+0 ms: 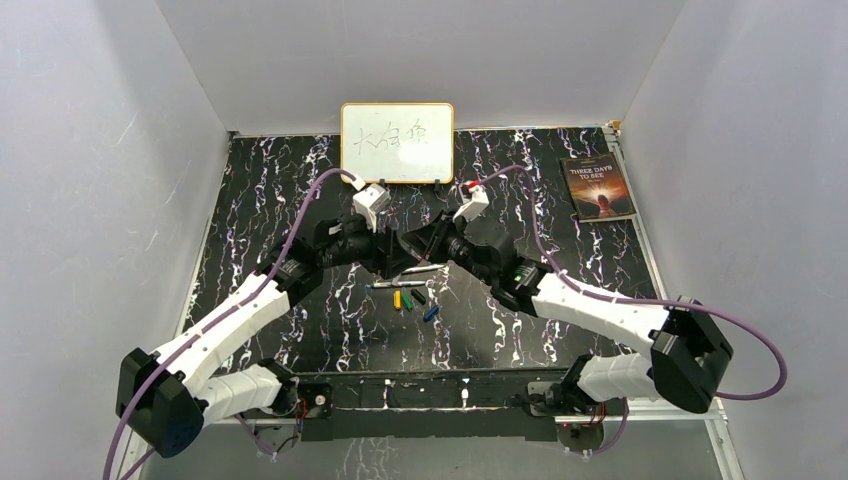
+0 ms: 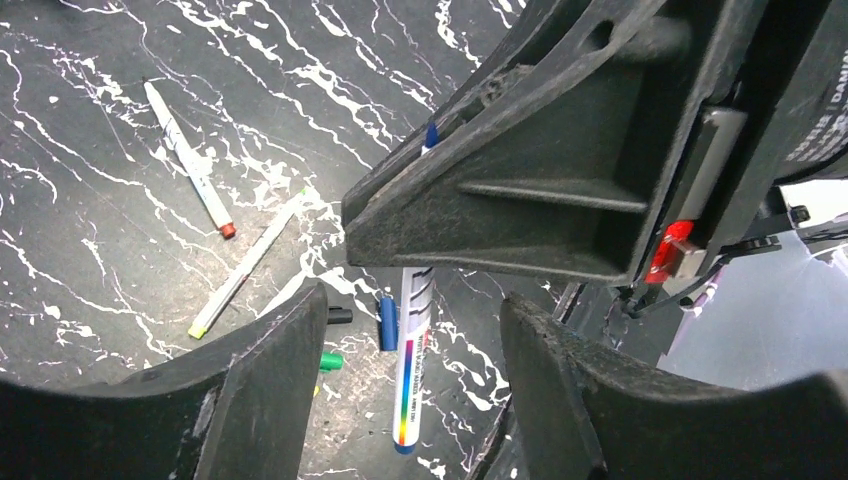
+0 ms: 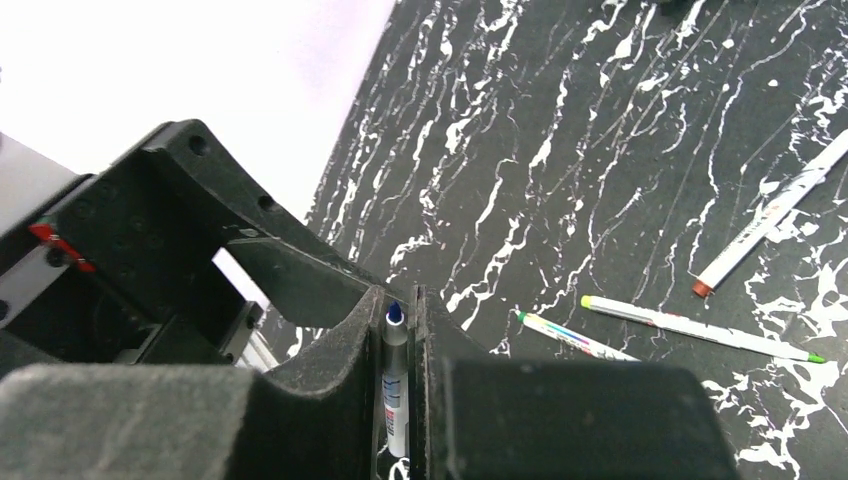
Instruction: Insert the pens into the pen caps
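Observation:
My right gripper [image 3: 400, 300] is shut on a whitish pen [image 3: 396, 385] with a blue tip; it also shows in the top view [image 1: 422, 269]. In the left wrist view this pen [image 2: 412, 370] hangs between the spread fingers [image 2: 270, 390] of my open, empty left gripper [image 2: 415, 395], touching neither. Below it lie the blue cap [image 2: 387, 322], black cap [image 2: 340, 315] and green cap [image 2: 330, 361]. The top view shows the yellow cap [image 1: 397, 298] beside them. Three more pens lie on the table: red-tipped [image 2: 190, 165], yellow-tipped [image 2: 245, 265] and green-tipped [image 3: 575, 336].
A small whiteboard [image 1: 397, 141] stands at the back of the black marbled table [image 1: 260, 200]. A book [image 1: 598, 186] lies at the back right. Both grippers meet above the table's middle, the left gripper [image 1: 385, 258] facing the right gripper [image 1: 428, 255].

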Controlling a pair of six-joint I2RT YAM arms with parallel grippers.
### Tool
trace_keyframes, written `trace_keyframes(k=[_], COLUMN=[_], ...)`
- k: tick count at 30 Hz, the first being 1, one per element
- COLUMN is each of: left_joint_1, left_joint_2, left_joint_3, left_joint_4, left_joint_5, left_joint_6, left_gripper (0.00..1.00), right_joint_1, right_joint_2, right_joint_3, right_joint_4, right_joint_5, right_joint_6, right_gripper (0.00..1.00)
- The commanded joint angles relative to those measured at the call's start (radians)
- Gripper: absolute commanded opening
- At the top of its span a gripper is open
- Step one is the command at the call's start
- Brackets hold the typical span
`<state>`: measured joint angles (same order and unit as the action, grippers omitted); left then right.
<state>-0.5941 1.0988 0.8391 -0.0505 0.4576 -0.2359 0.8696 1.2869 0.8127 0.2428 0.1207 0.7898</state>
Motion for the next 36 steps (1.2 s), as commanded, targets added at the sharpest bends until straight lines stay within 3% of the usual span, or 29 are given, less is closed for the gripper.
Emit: trace_keyframes(k=[1, 6, 10, 16, 18, 19, 21, 24, 27, 32, 36], left_joint_1=[-0.005, -0.004, -0.004, -0.005, -0.004, -0.004, -0.004, -0.005, -0.004, -0.004, -0.005], left_joint_2=[-0.045, -0.043, -0.049, -0.053, -0.056, -0.060, -0.069, -0.091, -0.106, -0.106, -0.093], left_joint_3=[-0.018, -0.022, -0.026, -0.018, -0.019, -0.019, -0.023, -0.031, -0.037, -0.046, -0.052], left_joint_4=[0.052, 0.060, 0.070, 0.058, 0.053, 0.049, 0.042, 0.034, 0.024, 0.033, 0.059], left_joint_5=[0.046, 0.086, 0.100, 0.117, 0.119, 0.117, 0.115, 0.097, 0.087, 0.105, 0.128], left_joint_6=[-0.018, -0.023, -0.027, -0.023, -0.020, -0.019, -0.019, -0.015, -0.013, -0.019, -0.038], left_gripper=[0.63, 0.60, 0.32, 0.11, 0.12, 0.17, 0.36, 0.50, 0.50, 0.39, 0.42], right_joint_1=[-0.002, -0.002, -0.001, -0.002, -0.003, -0.003, -0.004, -0.003, -0.004, -0.007, -0.007], right_joint_2=[-0.064, -0.075, -0.071, -0.079, -0.087, -0.092, -0.102, -0.129, -0.169, -0.181, -0.179], right_joint_3=[-0.002, -0.033, -0.051, -0.076, -0.088, -0.093, -0.100, -0.125, -0.154, -0.147, -0.152], right_joint_4=[0.087, 0.151, 0.178, 0.208, 0.215, 0.216, 0.218, 0.232, 0.248, 0.234, 0.252], right_joint_5=[-0.022, -0.063, -0.076, -0.068, -0.050, -0.040, -0.016, 0.027, 0.066, 0.066, 0.059], right_joint_6=[0.029, 0.081, 0.120, 0.156, 0.164, 0.168, 0.170, 0.176, 0.171, 0.167, 0.175], right_gripper=[0.00, 0.00, 0.00, 0.00, 0.00, 0.00, 0.00, 0.00, 0.00, 0.00, 0.00])
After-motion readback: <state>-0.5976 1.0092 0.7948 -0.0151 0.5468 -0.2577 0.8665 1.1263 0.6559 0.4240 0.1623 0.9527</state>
